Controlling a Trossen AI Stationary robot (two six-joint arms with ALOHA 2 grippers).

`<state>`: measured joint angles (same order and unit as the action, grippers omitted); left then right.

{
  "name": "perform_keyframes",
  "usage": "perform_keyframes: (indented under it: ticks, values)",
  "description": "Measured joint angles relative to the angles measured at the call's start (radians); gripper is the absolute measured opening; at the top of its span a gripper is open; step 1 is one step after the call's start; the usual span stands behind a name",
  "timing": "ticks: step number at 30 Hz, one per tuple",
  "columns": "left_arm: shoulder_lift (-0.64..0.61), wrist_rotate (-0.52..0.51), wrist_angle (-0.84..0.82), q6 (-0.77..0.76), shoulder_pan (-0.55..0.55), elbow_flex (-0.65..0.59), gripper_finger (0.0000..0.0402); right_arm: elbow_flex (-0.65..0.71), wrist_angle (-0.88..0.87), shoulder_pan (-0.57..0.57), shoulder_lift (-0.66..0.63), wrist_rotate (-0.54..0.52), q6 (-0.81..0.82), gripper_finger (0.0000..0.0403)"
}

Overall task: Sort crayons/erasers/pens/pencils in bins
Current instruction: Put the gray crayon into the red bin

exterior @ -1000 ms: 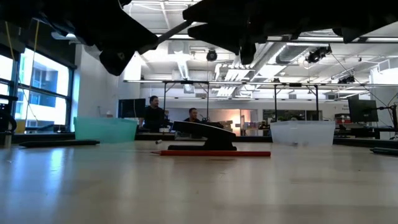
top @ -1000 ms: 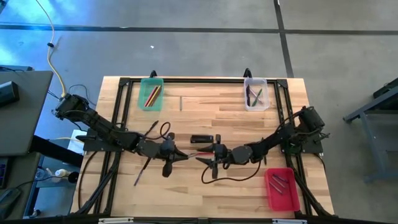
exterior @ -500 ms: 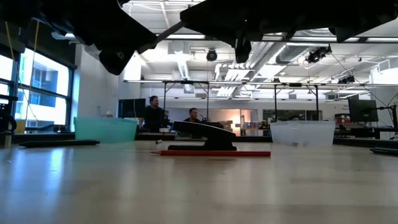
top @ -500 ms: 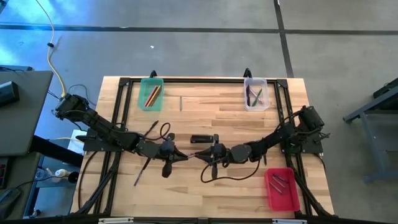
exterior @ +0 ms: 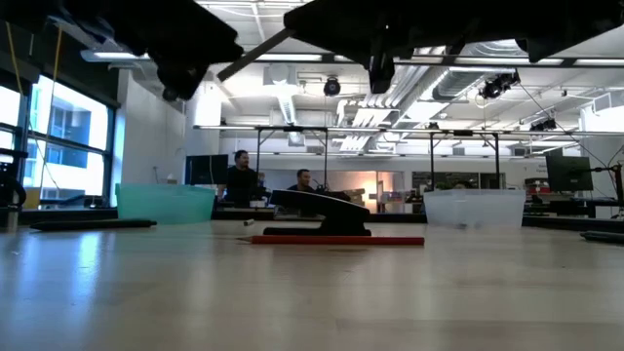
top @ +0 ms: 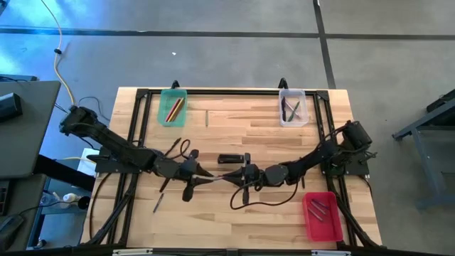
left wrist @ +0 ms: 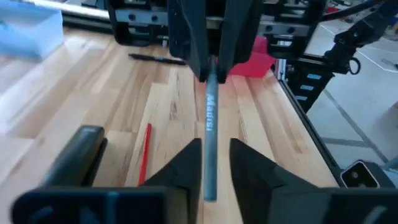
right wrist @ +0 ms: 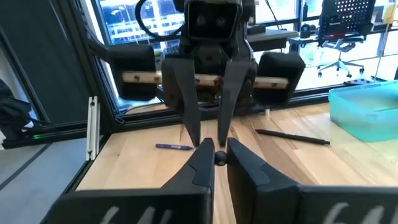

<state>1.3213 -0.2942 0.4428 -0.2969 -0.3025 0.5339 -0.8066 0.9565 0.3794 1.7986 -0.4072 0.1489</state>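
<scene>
A slim grey pen (left wrist: 209, 124) with lettering hangs in the air over the table's middle, between my two grippers. My right gripper (right wrist: 219, 155) is shut on it, coming from the table's right. My left gripper (left wrist: 214, 155) faces it from the left and is open. Its fingers stand on either side of the pen's other end, with a gap showing. In the high view the two grippers meet at the pen (top: 217, 178). The bins are a green one (top: 173, 107), a clear one (top: 292, 107) and a red one (top: 322, 215). My right gripper pinches the pen's right end (right wrist: 219, 158) between its two fingertips. The fingers come level from the table's right and lie along the pen, which sticks out ahead of them toward my left gripper. The pen is lifted clear of the table.
A red pencil (left wrist: 144, 155) and a black block (top: 231, 158) lie on the wood just beyond the grippers. A dark pen (right wrist: 292, 137) and a small blue one (right wrist: 174, 147) lie near the left arm. A short stick (top: 207, 117) lies far left of centre.
My right gripper has shut on the pen's right end. My left gripper, shut on the pen until just now, has opened and let it go. The pen stays in the air between them.
</scene>
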Motion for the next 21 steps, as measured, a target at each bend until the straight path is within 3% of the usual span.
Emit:
perform_keyframes:
  ticks: [5,9,15,21]
  values:
    - [-0.128,-0.012,-0.137,0.035,0.000,0.002,0.0122,0.000,-0.067,0.002,-0.071,0.000,0.000,0.0013]
    - [-0.214,-0.031,-0.258,0.056,0.000,0.002,0.0149,0.000,-0.268,0.021,-0.205,0.001,0.020,0.0013]
    - [-0.232,-0.034,-0.320,0.080,-0.012,0.002,0.0145,-0.080,-0.965,0.083,-0.450,-0.022,0.320,0.0013]
    - [-0.173,-0.050,-0.286,0.092,-0.021,0.001,0.0113,-0.293,-1.742,0.189,-0.505,0.012,0.786,0.0013]
